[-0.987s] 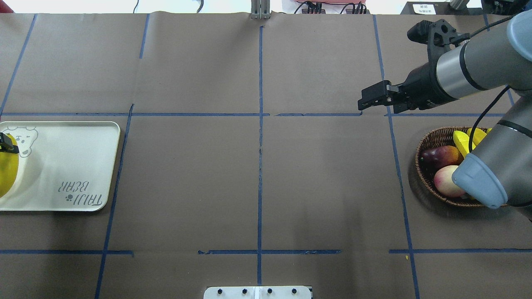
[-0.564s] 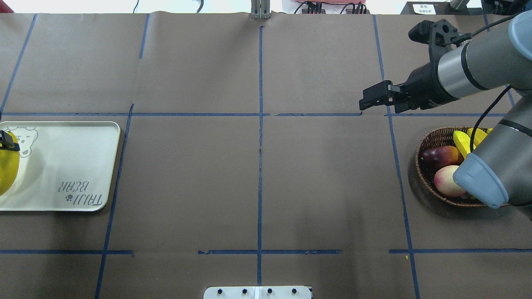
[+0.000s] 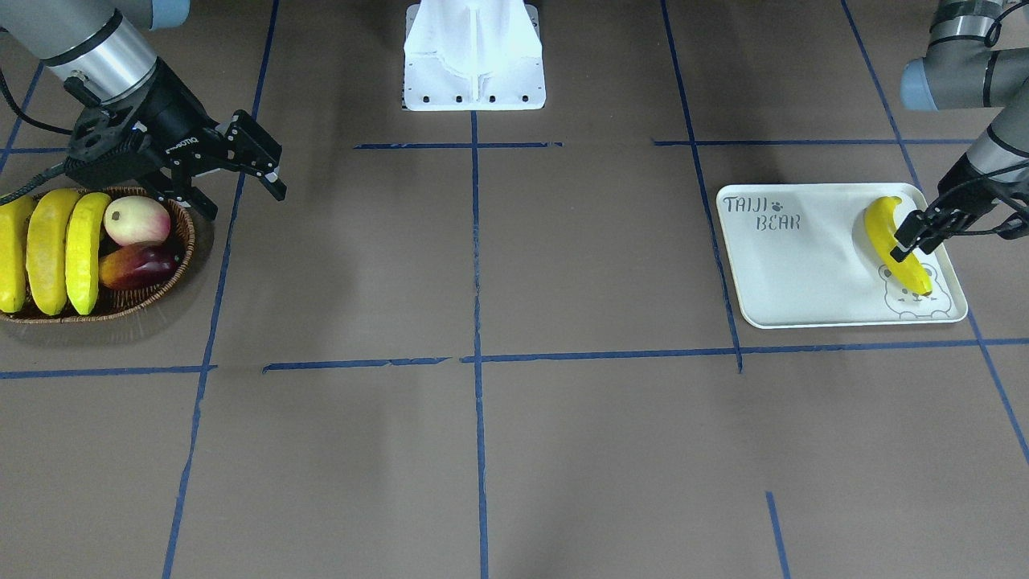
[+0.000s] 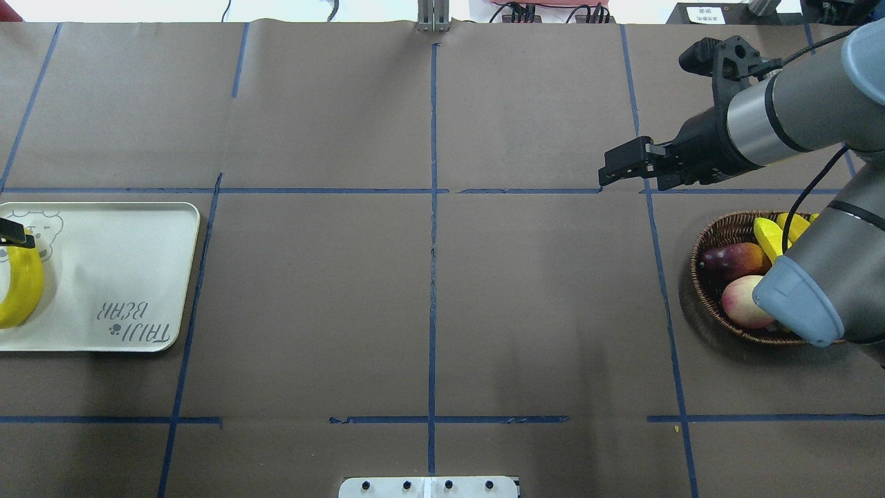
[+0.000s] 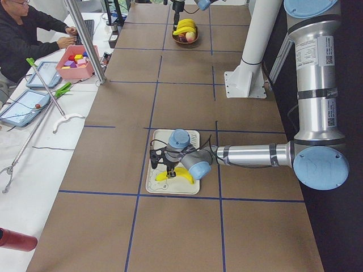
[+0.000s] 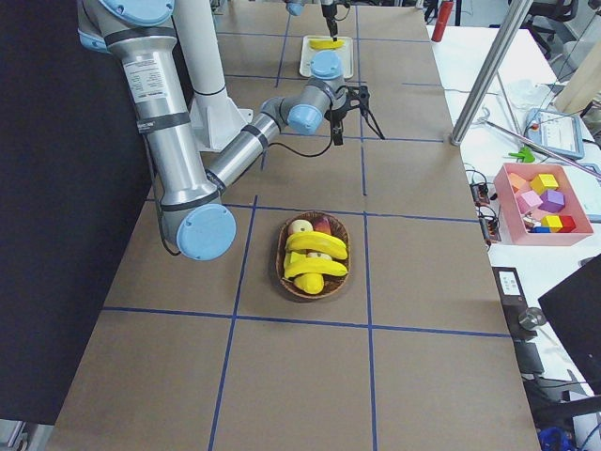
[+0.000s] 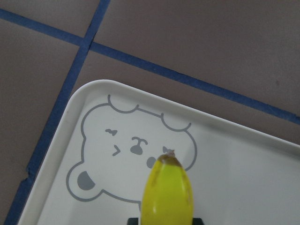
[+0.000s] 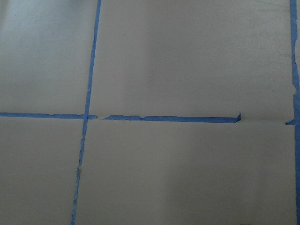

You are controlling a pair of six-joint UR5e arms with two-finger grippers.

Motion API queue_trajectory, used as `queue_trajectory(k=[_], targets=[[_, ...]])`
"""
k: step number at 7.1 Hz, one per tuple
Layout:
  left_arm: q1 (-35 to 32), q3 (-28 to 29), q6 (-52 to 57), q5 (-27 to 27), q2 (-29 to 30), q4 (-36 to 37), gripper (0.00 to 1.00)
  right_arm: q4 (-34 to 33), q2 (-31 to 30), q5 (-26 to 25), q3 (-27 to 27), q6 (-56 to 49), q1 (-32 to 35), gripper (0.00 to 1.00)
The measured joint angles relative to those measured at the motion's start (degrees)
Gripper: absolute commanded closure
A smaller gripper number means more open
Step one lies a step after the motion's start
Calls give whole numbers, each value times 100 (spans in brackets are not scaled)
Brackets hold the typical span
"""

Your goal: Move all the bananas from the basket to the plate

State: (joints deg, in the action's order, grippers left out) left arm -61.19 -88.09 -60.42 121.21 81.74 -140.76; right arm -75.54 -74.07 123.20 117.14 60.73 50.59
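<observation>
Counter left end | banana flat on plate | left claw clamped or released: cannot tell | right claw spread beside basket | leaves three bananas to move

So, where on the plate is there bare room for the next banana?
The plate is bare in its middle, from the lettering across to the banana. The end with the bear is crowded: the banana lies there with the left end effector on it.

Rough woven wicker basket, smooth plate
</observation>
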Motion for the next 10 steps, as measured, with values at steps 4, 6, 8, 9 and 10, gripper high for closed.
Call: queue_trajectory(k=[4, 6, 8, 9, 10], targets=[[-277, -130, 201, 510, 233, 510, 1, 38, -758, 576, 182, -741, 439, 0], [-524, -170, 181, 946, 359, 553, 1, 41, -1743, 730, 447, -1694, 795, 0], [-557, -180, 159, 1019, 443, 564, 1, -22, -2364, 600, 495, -2106, 1006, 0], [-558, -182, 155, 1025, 470, 566, 1, -114, -2601, 388, 462, -2299, 1022, 1], [-560, -182, 154, 1027, 488, 567, 1, -297, -2731, 138, 421, -2422, 1001, 1]])
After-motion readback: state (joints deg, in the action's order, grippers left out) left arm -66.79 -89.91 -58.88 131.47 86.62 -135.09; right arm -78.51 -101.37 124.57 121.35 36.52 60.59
